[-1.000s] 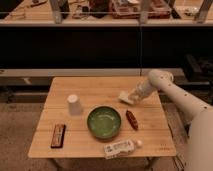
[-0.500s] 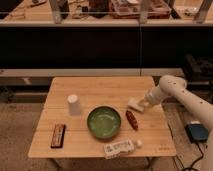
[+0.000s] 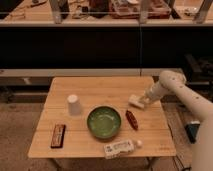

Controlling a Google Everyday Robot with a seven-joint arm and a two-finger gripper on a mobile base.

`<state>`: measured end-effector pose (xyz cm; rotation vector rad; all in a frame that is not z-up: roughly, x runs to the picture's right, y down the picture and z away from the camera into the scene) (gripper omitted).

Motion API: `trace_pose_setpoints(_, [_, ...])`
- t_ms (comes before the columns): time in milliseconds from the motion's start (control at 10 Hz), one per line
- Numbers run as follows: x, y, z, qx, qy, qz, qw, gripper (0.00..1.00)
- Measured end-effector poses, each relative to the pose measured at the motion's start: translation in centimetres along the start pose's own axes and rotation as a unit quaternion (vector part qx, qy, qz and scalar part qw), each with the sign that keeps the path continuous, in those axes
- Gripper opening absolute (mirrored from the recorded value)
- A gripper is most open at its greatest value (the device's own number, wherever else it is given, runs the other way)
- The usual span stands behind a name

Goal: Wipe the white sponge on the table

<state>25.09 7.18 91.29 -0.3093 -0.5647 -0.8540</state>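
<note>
The white sponge [image 3: 135, 101], a small flat off-white block, lies on the light wooden table [image 3: 100, 86] near its right edge. My gripper [image 3: 143, 100] reaches in from the right at the end of the white arm and sits at the sponge's right end, part open and a little above the tabletop. The gripper hides part of the sponge's right side.
A green bowl [image 3: 104, 121] sits mid-front, with a reddish-brown packet [image 3: 132, 120] to its right, just in front of the sponge. A white upturned cup [image 3: 73, 105] stands left. A dark bar [image 3: 58, 135] lies front left, and a white labelled bottle [image 3: 120, 147] lies at the front edge.
The gripper and the sponge have slid together to the right and slightly toward the front of the table. The arm has drawn back toward the right edge.
</note>
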Motion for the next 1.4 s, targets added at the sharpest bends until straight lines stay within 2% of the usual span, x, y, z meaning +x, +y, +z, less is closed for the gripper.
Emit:
trace_pose_setpoints(200, [0.1,-0.2,0.1,0.004,-0.001,0.001,1.0000,0.24])
trace_pose_setpoints(400, [-0.2,-1.7,0.8,0.008,-0.001,-0.004,1.0000,0.24])
trace_pose_setpoints(500, [-0.2,-2.5,0.7,0.007,-0.006,-0.003,1.0000,0.24])
trace_pose_setpoints(700, [0.6,-2.5,0.6,0.001,-0.006,-0.003,1.0000,0.24])
trace_pose_setpoints(900, [-0.1,-4.1,0.9,0.004,-0.009,-0.003,0.9999,0.24])
trace_pose_setpoints(1100, [-0.3,-3.9,0.3,-0.002,-0.014,-0.003,0.9999,0.24])
trace_pose_setpoints(1200, [0.2,-3.6,0.8,-0.004,-0.018,0.000,0.9998,0.24])
trace_pose_setpoints(1400, [0.9,-4.6,2.1,-0.002,-0.018,-0.005,0.9998,0.24])
